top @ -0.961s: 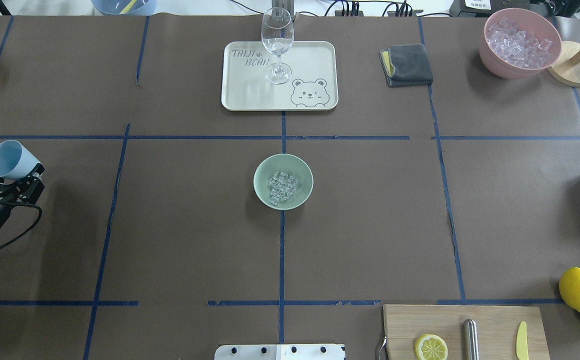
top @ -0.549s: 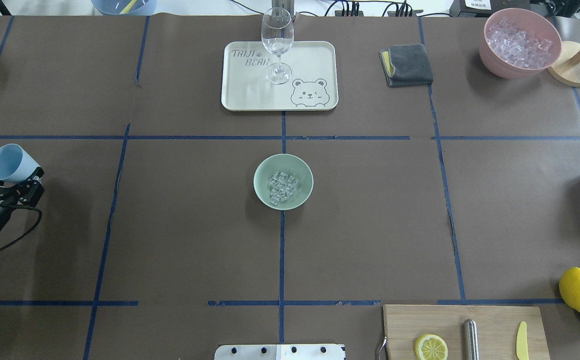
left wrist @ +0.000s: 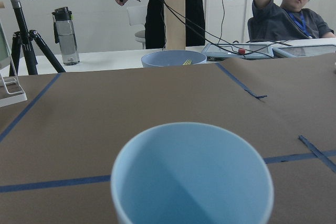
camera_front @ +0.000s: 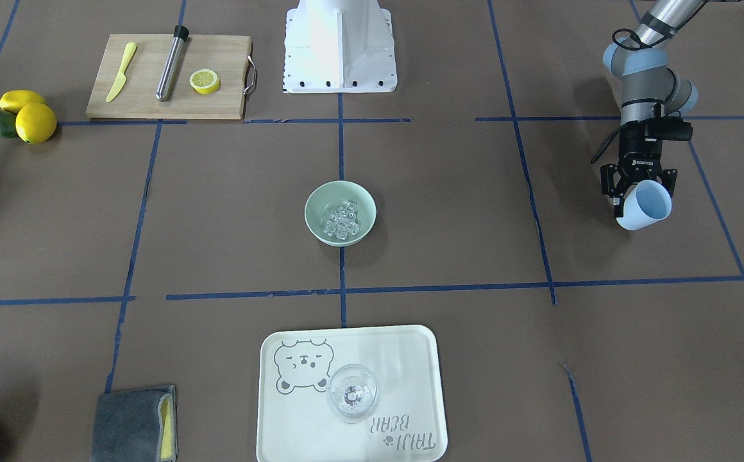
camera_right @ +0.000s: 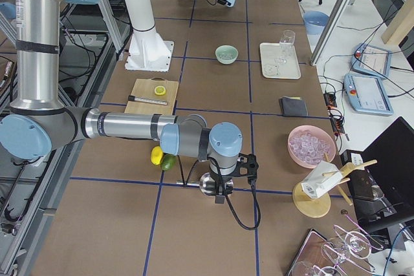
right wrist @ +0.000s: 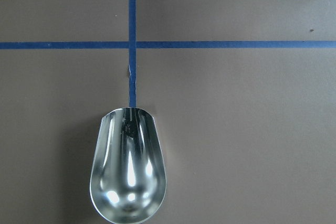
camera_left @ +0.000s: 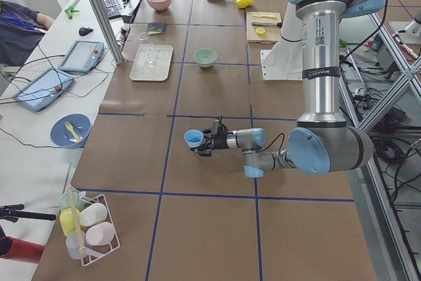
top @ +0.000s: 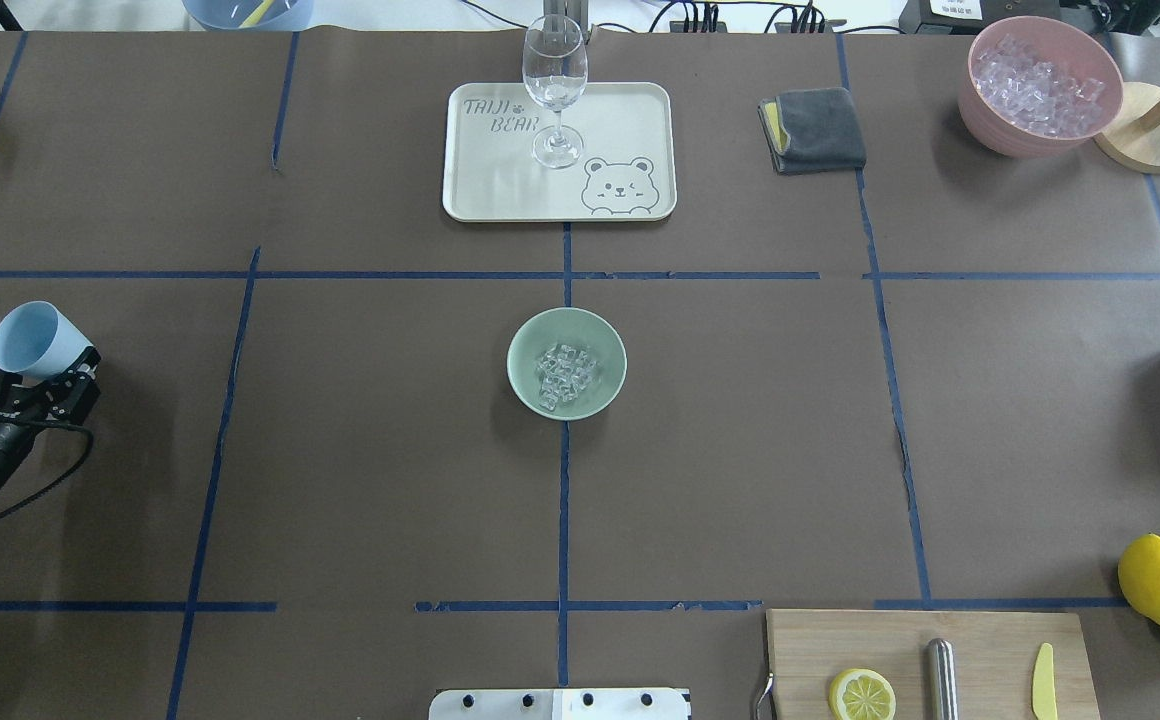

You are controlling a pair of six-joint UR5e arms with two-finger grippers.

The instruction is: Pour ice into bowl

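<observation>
The pale mint-green bowl [top: 530,335] stands at the table's middle and also shows in the front view [camera_front: 313,202]. The ice [top: 565,373] lies inside it as a small heap of clear cubes [camera_front: 341,222]. My left gripper [top: 45,375] is far left of the bowl, shut on a light blue cup [top: 30,338]. The cup is held tilted above the table [camera_front: 646,204]. The left wrist view shows the cup [left wrist: 191,177] empty. My right gripper [camera_right: 223,185] is open above an empty metal scoop [right wrist: 128,166] lying on the table at the far right.
A pink container [top: 980,110] full of ice stands at the back right. A tray [top: 620,120] with a wine glass [top: 554,85] is behind the bowl, and a grey cloth [top: 815,130] lies beside it. A cutting board [top: 990,640] and lemons [top: 1157,578] are near right.
My left gripper with the cup has moved down slightly toward the table. The bowl and ice have not moved.
</observation>
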